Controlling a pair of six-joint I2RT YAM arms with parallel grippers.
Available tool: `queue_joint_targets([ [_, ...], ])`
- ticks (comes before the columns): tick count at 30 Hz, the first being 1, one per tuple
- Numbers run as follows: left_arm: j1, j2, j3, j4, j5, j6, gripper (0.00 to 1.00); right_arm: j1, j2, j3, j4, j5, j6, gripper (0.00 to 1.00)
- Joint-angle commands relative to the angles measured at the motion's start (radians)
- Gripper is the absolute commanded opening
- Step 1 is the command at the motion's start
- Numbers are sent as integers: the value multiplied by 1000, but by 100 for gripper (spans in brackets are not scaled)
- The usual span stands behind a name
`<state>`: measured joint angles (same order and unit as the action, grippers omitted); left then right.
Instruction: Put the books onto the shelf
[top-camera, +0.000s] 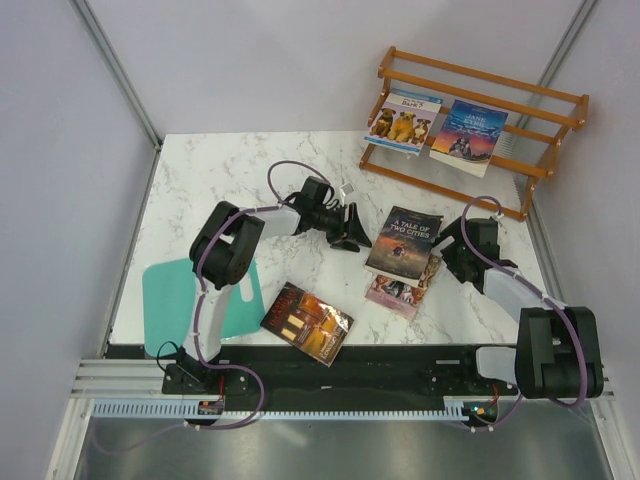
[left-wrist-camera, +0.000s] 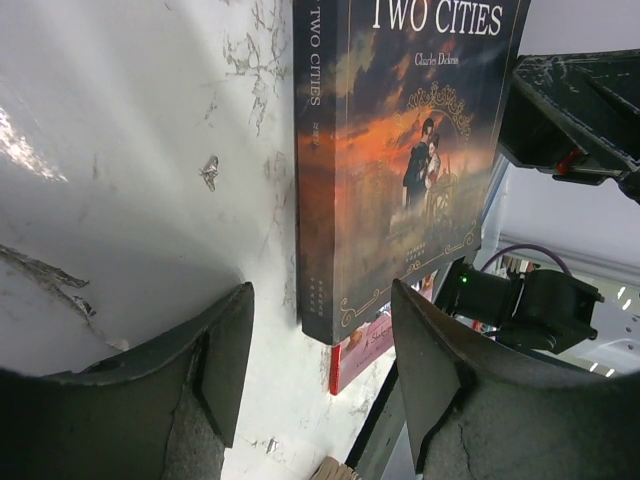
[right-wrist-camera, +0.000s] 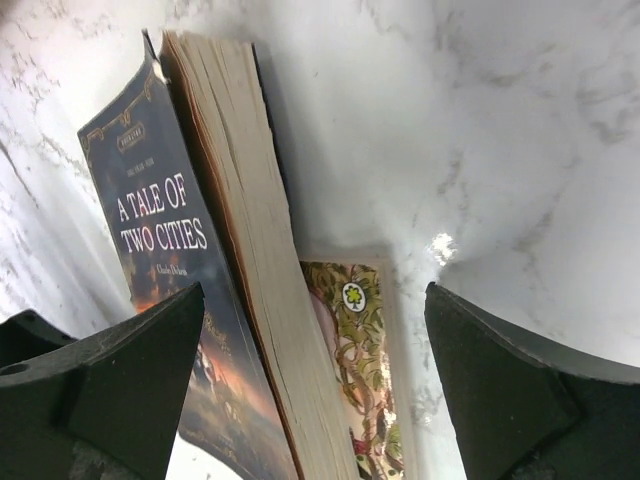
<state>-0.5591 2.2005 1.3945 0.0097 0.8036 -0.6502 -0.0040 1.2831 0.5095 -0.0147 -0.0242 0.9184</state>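
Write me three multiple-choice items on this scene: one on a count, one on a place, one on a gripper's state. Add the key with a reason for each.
1. How many books are on the shelf? A one; B two; C four.
2. A Tale of Two Cities lies: A on the shelf; B on the pink book; C held in the air.
3. The right gripper is: A open, holding nothing; B shut on a book; C shut, empty.

Key:
1 B: only the dog-cover book and Jane Eyre rest on the shelf.
2 B: the pink cover peeks out from beneath it.
3 A: its jaws stand wide apart, gripping nothing.
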Motion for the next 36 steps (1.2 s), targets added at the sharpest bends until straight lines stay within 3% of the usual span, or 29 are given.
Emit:
queue_joint_targets([
  [1, -7, 21, 47, -4, -12, -17, 64, -1, -67, 29, -34, 131, -65, 98],
  [6, -9, 39, 83, -4, -11, -22, 64, -1, -35, 20, 103, 95, -102, 98],
  [16, -13, 51, 101, -30, -17, -34, 64, -1, 211, 38, 254, -108, -56, 98],
  [24, -38, 90, 132, -30, -12, -54, 63, -1, 315, -8, 505, -258, -21, 98],
  [27, -50, 108, 155, -28, -7, -63, 63, -1, 373, -31, 636, -322, 34, 84],
  [28, -53, 119, 158, -24, -6, -68, 63, -1, 389, -35, 666, -365, 49, 64],
  [31, -59, 130, 172, -16, 3, -74, 63, -1, 436, -45, 789, -434, 103, 18],
  [33, -58, 120, 166, -14, -3, -59, 63, -1, 441, -42, 809, -463, 112, 3],
  [36, -50, 68, 130, -19, -20, -25, 63, -1, 412, -39, 817, -497, 114, 0],
])
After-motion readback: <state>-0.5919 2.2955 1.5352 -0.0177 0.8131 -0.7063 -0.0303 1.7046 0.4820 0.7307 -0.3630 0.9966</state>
